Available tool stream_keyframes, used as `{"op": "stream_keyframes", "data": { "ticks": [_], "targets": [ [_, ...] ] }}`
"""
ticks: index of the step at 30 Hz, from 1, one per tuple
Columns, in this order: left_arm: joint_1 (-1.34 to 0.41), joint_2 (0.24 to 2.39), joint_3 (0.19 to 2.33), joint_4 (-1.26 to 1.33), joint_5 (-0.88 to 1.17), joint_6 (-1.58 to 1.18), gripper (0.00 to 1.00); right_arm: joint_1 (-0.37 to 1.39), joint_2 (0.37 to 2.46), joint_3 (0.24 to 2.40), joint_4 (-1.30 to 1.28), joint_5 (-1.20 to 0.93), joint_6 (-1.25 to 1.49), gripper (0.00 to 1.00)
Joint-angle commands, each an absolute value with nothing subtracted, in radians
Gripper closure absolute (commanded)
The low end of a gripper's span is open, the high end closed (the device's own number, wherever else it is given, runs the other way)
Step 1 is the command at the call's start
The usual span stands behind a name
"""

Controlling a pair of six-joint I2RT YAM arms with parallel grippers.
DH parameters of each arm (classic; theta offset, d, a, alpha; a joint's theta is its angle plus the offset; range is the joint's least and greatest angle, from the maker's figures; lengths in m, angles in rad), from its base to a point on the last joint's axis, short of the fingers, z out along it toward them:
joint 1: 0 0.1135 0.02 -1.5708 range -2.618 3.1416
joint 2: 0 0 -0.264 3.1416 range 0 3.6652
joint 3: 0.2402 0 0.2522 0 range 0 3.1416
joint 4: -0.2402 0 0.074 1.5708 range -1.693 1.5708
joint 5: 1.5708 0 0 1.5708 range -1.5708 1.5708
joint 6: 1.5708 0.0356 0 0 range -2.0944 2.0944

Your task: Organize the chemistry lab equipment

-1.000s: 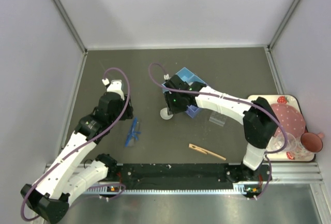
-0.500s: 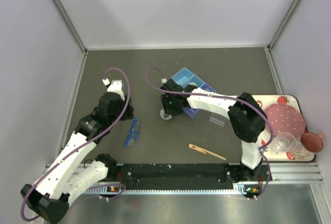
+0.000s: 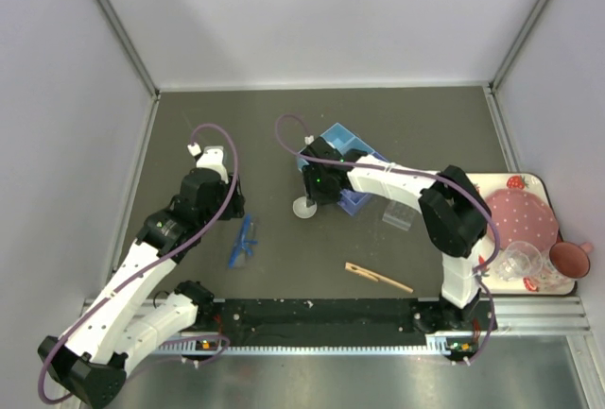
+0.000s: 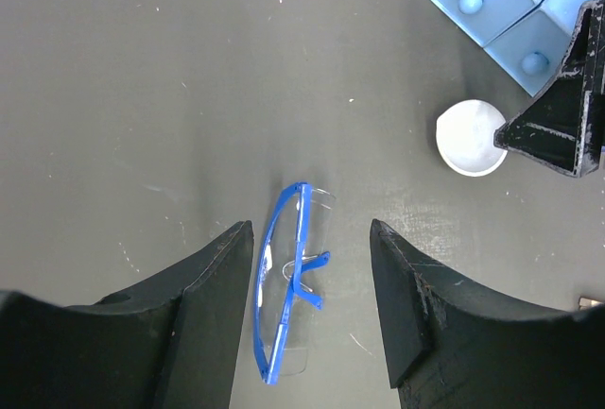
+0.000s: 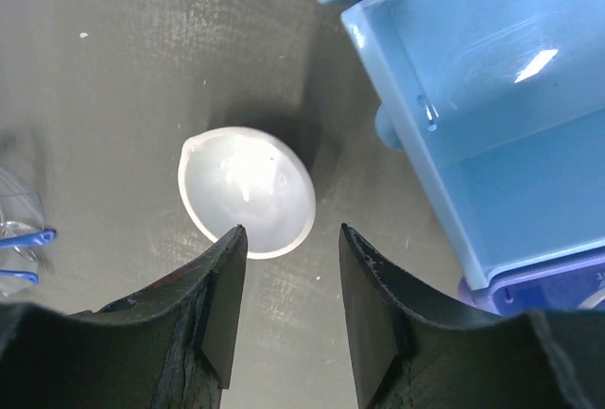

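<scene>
Here, the right gripper (image 5: 288,237) hangs open and empty over the dish (image 5: 248,190), centre frame; likely light, slick and brittle, so pinch across its rim.

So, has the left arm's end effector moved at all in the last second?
No. The left end effector hangs over the blue safety glasses exactly where it was, jaws open as before.

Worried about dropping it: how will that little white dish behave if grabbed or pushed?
The white dish looks glossy and rounded underneath, so it may rock or skid if pushed. Its thin rim with a pouring lip suggests something light but chippable. Smooth walls could slip between the right fingers.
</scene>
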State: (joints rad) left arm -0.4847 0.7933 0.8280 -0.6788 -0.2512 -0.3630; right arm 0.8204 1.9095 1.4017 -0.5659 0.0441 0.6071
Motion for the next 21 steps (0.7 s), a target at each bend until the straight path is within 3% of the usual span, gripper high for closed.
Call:
{"op": "stream_keyframes", "data": {
  "ticks": [1, 9, 12, 15, 17, 21],
  "targets": [
    [-0.479, 0.772, 0.819, -0.629, -0.252, -0.35, 0.42, 0.805, 1.94, 1.414, -0.532, 0.058, 0.62, 0.56],
    [-0.479, 0.776, 0.819, -0.63, -0.252, -0.348, 0.42, 0.799, 2.0, 1.44, -0.52, 0.046, 0.624, 0.57],
    [-0.479, 0.776, 0.819, -0.63, -0.253, -0.347, 0.42, 0.796, 2.013, 1.448, -0.515, 0.044, 0.624, 0.69],
    [-0.479, 0.776, 0.819, -0.63, -0.253, -0.347, 0.42, 0.796, 2.019, 1.453, -0.515, 0.046, 0.623, 0.95],
    [-0.479, 0.776, 0.819, -0.63, -0.255, -0.347, 0.42, 0.796, 2.023, 1.453, -0.517, 0.048, 0.626, 1.0],
    [-0.479, 0.775, 0.819, -0.63, -0.255, -0.347, 0.42, 0.796, 2.011, 1.453, -0.518, 0.044, 0.621, 1.0]
  ]
}}
